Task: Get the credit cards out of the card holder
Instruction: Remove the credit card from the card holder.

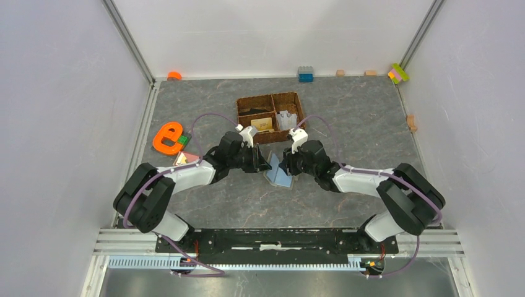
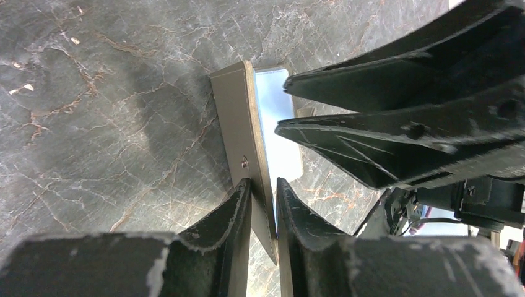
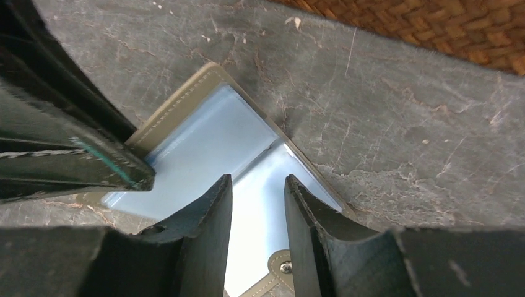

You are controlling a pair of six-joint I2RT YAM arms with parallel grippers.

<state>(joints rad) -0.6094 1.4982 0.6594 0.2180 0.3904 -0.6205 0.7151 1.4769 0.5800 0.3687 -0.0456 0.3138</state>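
The left gripper (image 2: 262,197) is clamped on the raised grey flap of the card holder (image 1: 280,176). The holder lies unfolded on the desk (image 1: 359,124) between the two arms, just in front of the basket (image 1: 260,97). The right gripper (image 3: 256,189) hovers, fingers apart, over its light-blue inside face.

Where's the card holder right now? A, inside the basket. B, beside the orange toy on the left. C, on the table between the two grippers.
C: the card holder sits opened on the table, with the left gripper and right gripper on either side of it, in front of the basket.
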